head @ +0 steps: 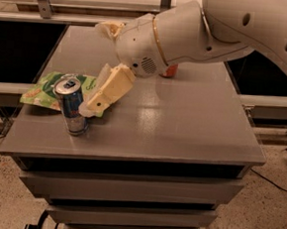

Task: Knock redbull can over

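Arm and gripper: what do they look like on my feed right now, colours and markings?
The arm is a smooth white shell of rounded segments, with a thin gold ring at one joint, a small round grille and two dark oval holes. No cables show. The gripper, beside the top of the can, is pale cream-yellow and tapers.

The can is glossy metal, its blue side shining and its silver top bright and smooth. Right beside its upper right hangs the gripper, cream and matt, plastic by the look. Above it the arm has a smooth white shell with a soft sheen and a thin brass-coloured ring. The green bag is crinkled, shiny film. The table is grey, smooth and satin, catching a pale glare. The floor is speckled and stony.
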Tool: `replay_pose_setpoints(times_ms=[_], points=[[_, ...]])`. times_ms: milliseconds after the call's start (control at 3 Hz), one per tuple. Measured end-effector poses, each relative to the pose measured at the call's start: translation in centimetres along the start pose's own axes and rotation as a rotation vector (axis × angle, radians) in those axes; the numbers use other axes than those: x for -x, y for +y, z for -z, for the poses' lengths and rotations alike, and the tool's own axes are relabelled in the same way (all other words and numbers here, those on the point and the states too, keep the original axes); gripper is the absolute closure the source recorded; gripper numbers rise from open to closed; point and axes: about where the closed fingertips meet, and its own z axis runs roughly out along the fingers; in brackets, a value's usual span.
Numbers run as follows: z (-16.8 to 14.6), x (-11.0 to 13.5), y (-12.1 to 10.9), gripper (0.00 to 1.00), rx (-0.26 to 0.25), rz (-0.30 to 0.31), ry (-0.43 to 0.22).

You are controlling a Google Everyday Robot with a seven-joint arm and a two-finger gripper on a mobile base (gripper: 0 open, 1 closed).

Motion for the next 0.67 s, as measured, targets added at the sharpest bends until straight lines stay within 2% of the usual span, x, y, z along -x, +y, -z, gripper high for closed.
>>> replay_pose_setpoints(times_ms=[333,667], points=[[-1.1,-1.9,-1.3,0.0,0.006,-0.005,-0.019],[-3.0,-3.2,-1.6,0.0,0.036,-0.005,-0.039]])
